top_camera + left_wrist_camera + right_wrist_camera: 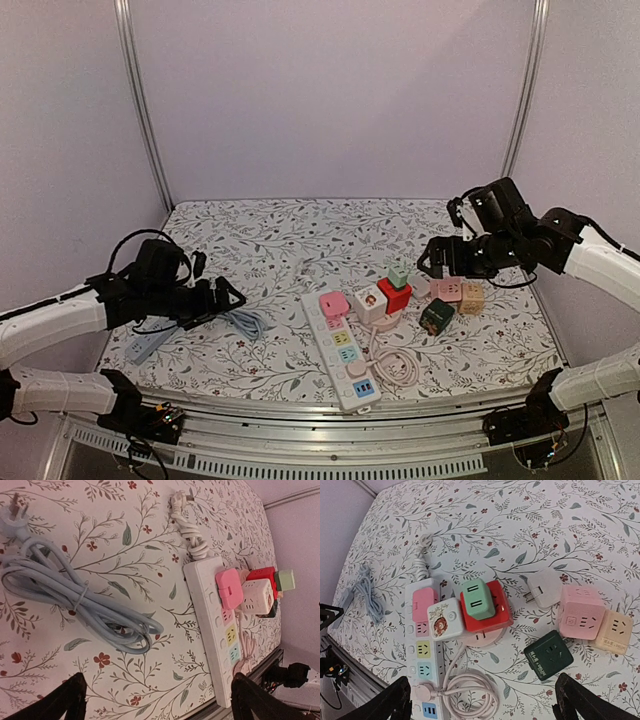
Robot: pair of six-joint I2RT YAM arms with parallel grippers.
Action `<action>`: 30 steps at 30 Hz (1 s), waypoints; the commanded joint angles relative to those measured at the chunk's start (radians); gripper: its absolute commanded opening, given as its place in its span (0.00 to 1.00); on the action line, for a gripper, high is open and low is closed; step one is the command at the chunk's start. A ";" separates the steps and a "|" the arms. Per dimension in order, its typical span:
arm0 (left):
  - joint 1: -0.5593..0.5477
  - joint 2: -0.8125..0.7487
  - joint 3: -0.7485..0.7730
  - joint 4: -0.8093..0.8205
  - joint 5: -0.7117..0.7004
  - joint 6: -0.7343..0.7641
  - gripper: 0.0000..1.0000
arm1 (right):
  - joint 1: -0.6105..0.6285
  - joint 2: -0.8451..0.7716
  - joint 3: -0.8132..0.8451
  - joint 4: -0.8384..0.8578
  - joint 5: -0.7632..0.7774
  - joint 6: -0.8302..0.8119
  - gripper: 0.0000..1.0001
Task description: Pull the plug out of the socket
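Note:
A white power strip [342, 352] lies near the front edge, also in the left wrist view [210, 625] and the right wrist view [420, 645]. A pink flat plug [424, 603] sits in an upper socket and a white picture cube adapter [445, 619] sits beside the strip. A round pink plug [420, 692] with a coiled pink cord [470, 692] sits in a lower socket. A mint adapter [478, 599] is stacked on a red cube [495, 610]. My left gripper [228, 294] [160, 705] is open and empty, left of the strip. My right gripper [433, 258] [487, 705] is open and empty, above the cubes.
A coiled grey-blue cable [245, 322] [75, 600] lies by the left gripper. A loose white plug [544, 587], a pink cube [582, 612], a beige cube [615, 630] and a dark green cube [548, 655] lie right of the strip. The mat's front edge [300, 400] is close.

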 commanded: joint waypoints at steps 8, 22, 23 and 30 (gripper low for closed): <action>-0.226 0.106 -0.013 0.178 -0.026 -0.131 0.91 | 0.416 0.085 0.112 0.048 0.093 0.179 0.96; -0.244 0.152 -0.046 0.253 0.007 -0.107 0.72 | 0.480 0.519 0.365 0.044 0.101 0.196 0.90; -0.242 0.149 -0.049 0.252 0.015 -0.101 0.70 | 0.480 0.539 0.374 0.043 0.104 0.203 0.89; -0.226 0.116 -0.060 0.239 0.060 -0.066 0.62 | 0.480 0.693 0.434 0.042 0.142 0.244 0.88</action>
